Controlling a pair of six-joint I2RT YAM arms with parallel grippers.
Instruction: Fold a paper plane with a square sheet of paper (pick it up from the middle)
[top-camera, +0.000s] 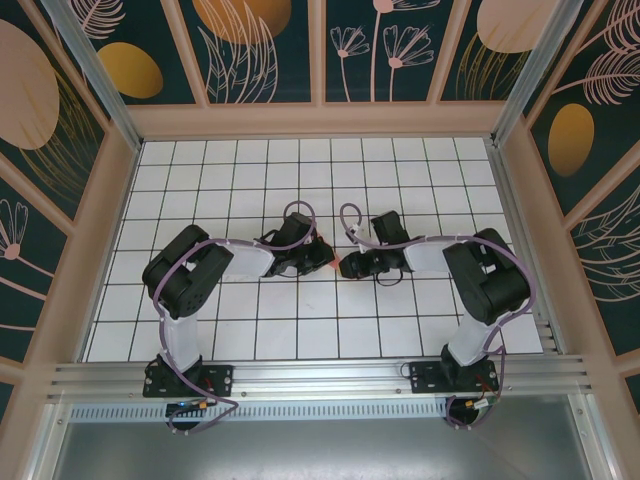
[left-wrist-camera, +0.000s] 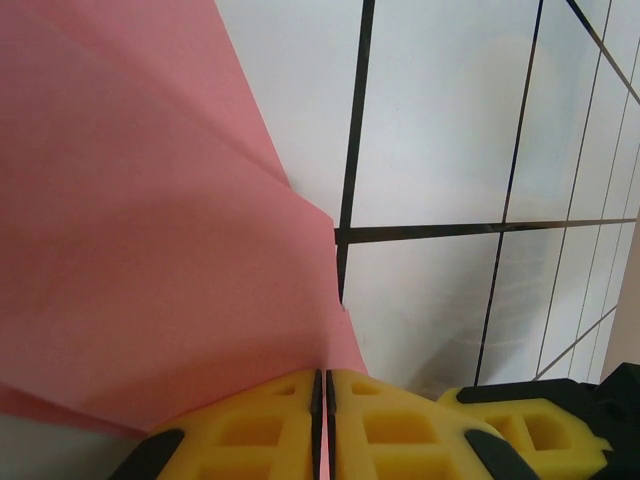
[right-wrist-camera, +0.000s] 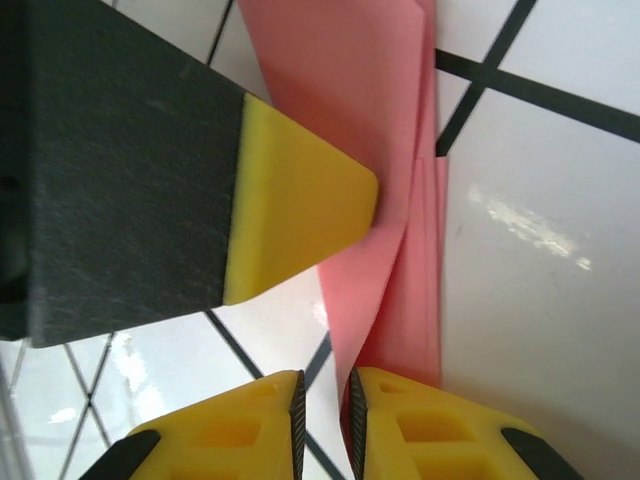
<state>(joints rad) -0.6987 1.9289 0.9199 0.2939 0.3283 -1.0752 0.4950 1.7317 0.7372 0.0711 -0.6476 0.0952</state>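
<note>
The sheet of paper is salmon pink and folded into several layers; in the right wrist view it is a narrow creased strip. From above, a small red bit of it peeks out between the two wrists. My left gripper is shut on the paper's edge, with pink showing in the thin slit between its pads. My right gripper stands slightly open, the paper's lower end lying against its right pad and the tiled floor visible through the gap. A yellow-tipped left finger touches the paper from the left. Both grippers meet mid-table.
The white gridded table stretches behind and beside the arms. Wooden walls enclose it on three sides. An aluminium rail carrying both arm bases runs along the near edge. A yellow right finger sits close beside the left jaws.
</note>
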